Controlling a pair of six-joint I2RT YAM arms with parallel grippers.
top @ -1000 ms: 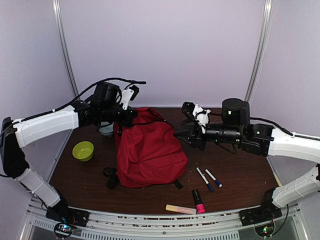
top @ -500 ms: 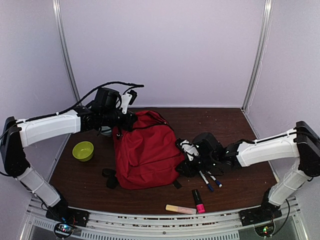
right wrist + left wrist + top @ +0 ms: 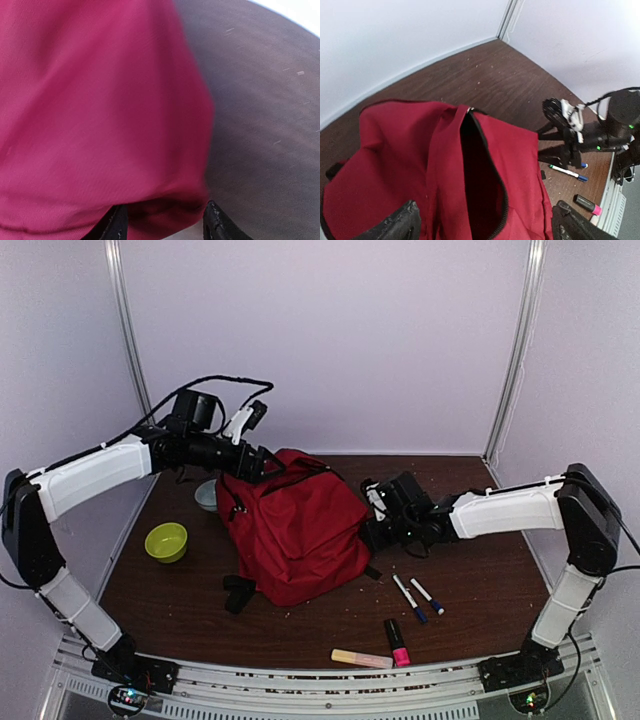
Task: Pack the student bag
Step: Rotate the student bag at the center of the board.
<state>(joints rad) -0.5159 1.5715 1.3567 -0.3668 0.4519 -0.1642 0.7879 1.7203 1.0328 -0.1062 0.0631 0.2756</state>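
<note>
The student bag (image 3: pixel 295 530) is a big red backpack lying mid-table, its black zipper pulled apart over a dark opening (image 3: pixel 480 185). My left gripper (image 3: pixel 256 462) hovers over the bag's top end and is open, with its black fingertips (image 3: pixel 400 222) wide apart on either side of the opening (image 3: pixel 485 226). My right gripper (image 3: pixel 370 528) sits low at the bag's right edge. It is open, and a bulge of red fabric (image 3: pixel 100 125) lies between its two fingertips (image 3: pixel 117 226).
A green bowl (image 3: pixel 166 541) and a grey cup (image 3: pixel 207 495) stand left of the bag. Two white markers (image 3: pixel 418 597), a pink highlighter (image 3: pixel 398 642) and a pale one (image 3: pixel 362 658) lie front right. A black strap (image 3: pixel 238 590) trails at the bag's front.
My left gripper has opened at the bag's top. The right gripper came down to the bag's right edge. The bag has shifted and turned.
</note>
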